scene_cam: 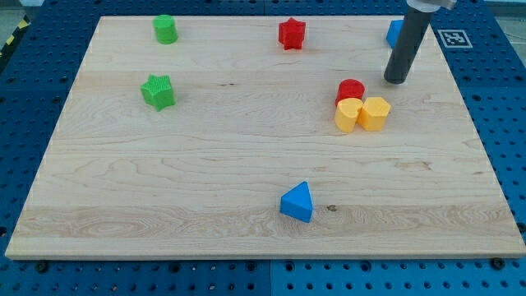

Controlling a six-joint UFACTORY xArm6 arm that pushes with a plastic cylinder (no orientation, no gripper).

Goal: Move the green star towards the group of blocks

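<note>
Blocks: two green (pixel 158 91), red (pixel 351 89), yellow (pixel 375 113), blue (pixel 297 202).

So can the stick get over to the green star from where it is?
Probably yes. My tip sits far to the view's right, just above-right of the red cylinder and two yellow blocks. The green star stands alone at the view's left, with bare board between if I skirt that cluster.

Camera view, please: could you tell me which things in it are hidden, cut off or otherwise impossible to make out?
- Blue block at the view's top right: the rod hides most of it, so its shape is unreadable.
- Red block: the two yellow blocks cover its lower part.
- The arm above the rod: cut off by the top edge.
- My tip shows, beside the red block.
</note>
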